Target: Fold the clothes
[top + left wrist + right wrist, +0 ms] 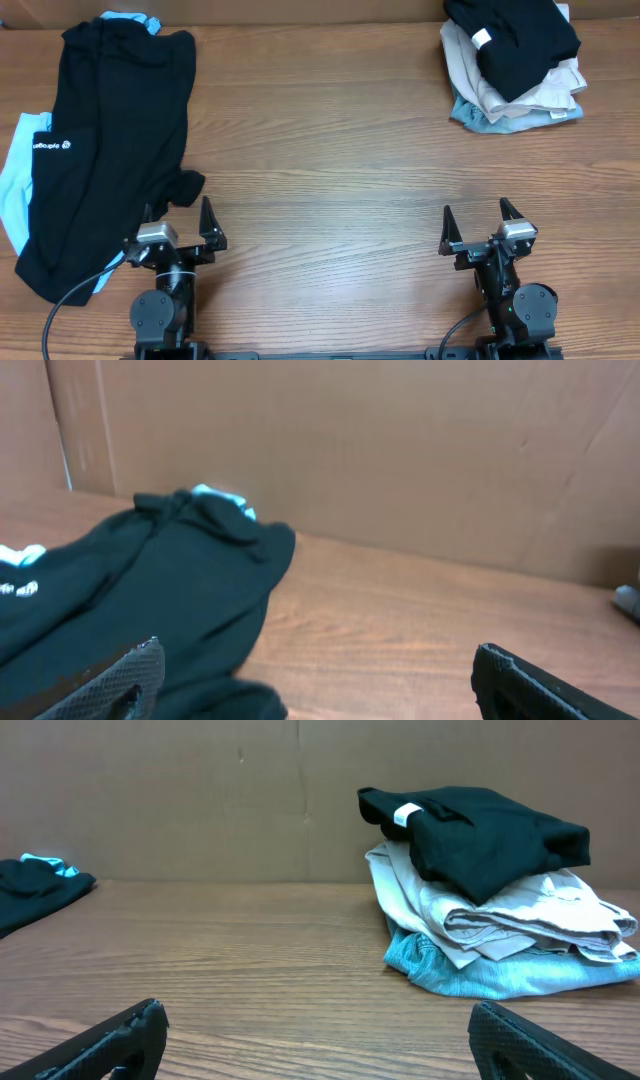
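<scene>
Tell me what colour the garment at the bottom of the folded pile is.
Light blue; the bottom garment shows best in the right wrist view.

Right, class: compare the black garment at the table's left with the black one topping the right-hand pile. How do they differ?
The left black garment lies spread out, unfolded; the right black garment is folded compact. The left one partly covers a light blue cloth; the right one tops a beige garment. The left one shows white lettering, the right one a white tag. Both are black.
</scene>
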